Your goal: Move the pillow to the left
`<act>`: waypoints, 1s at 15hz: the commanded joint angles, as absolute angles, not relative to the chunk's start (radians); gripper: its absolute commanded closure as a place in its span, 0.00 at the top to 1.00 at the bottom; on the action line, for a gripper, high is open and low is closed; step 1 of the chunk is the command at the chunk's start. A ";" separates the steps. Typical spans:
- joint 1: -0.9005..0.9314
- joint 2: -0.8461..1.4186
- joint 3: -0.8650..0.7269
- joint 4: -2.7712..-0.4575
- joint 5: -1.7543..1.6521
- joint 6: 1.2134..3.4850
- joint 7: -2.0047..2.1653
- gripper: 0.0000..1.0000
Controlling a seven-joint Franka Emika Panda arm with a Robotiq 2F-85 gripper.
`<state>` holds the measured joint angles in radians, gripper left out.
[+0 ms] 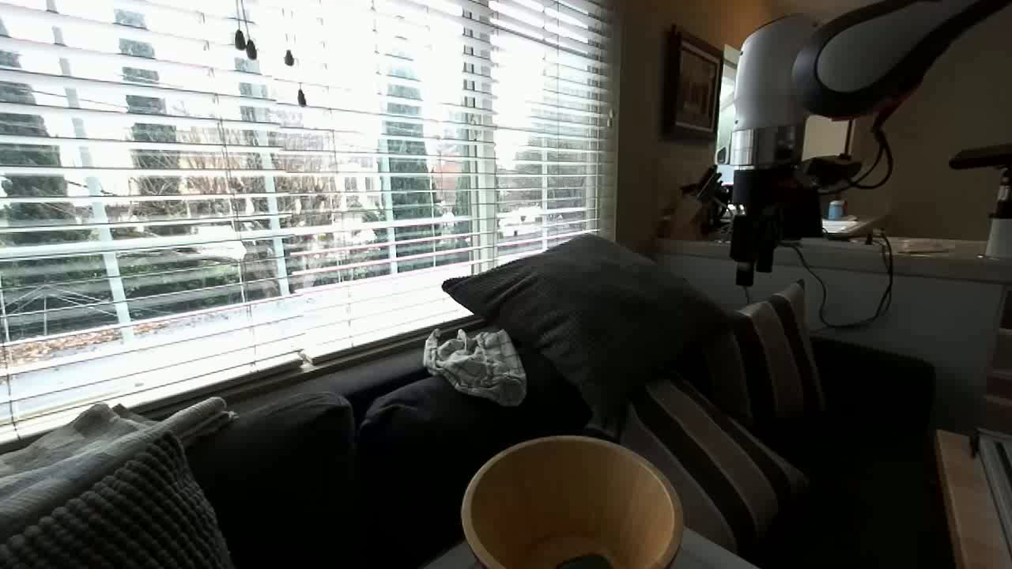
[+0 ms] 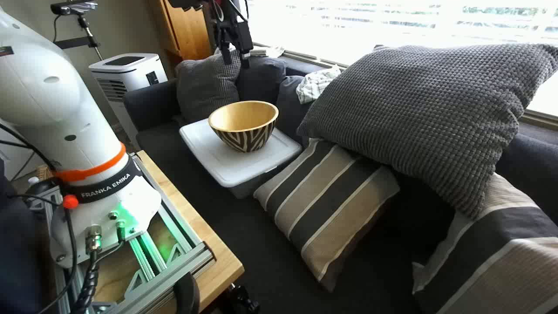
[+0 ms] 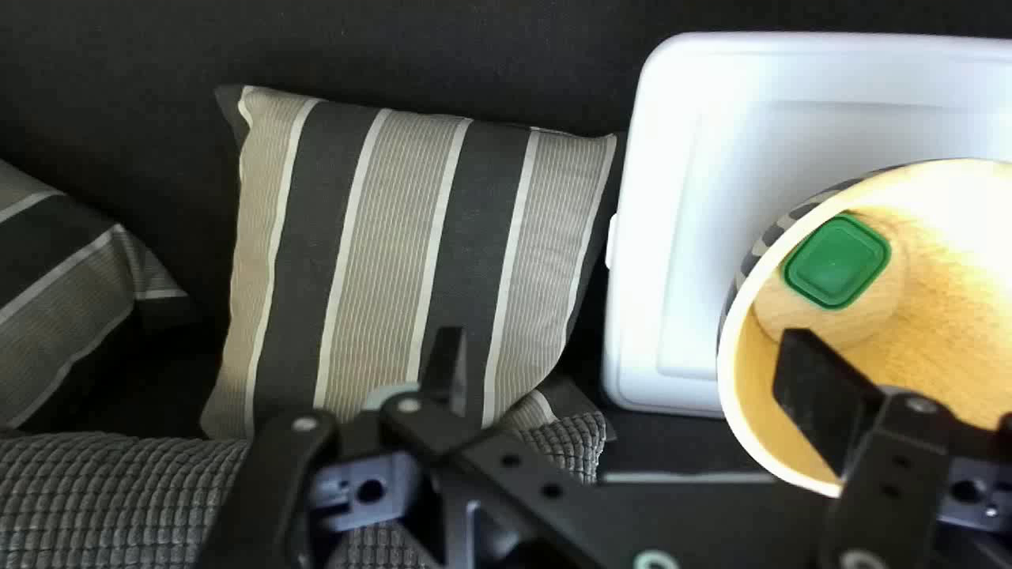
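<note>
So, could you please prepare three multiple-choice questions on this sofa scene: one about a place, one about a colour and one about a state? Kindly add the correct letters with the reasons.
1. Where is the large square charcoal-grey waffle-textured pillow?
A. On the white plastic box
B. On the floor
C. On the dark-grey fabric sofa, overlapping two beige-and-charcoal striped cushions

2. What colour is the rounded-square object inside the zebra-patterned wooden bowl?
A. Red
B. Green
C. Blue

3. How is the black two-fingered hand?
A. Open
B. Shut on the bowl
C. Shut on the pillow

1: C, as in an exterior view the pillow covers parts of both cushions.
2: B, as the wrist view shows its green top.
3: A, as the wrist view shows it spread wide, holding nothing.
</note>
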<state>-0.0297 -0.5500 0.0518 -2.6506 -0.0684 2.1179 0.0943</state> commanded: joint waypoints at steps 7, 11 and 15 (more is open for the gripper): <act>-0.025 -0.549 0.047 -2.649 -0.071 2.116 0.097 1.00; -0.073 -0.457 0.063 -2.570 -0.078 2.151 0.228 1.00; -0.129 -0.277 0.099 -2.375 -0.140 2.253 0.410 1.00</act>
<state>-0.0883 -0.4425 0.0609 -2.5289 -0.0868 2.2146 0.2843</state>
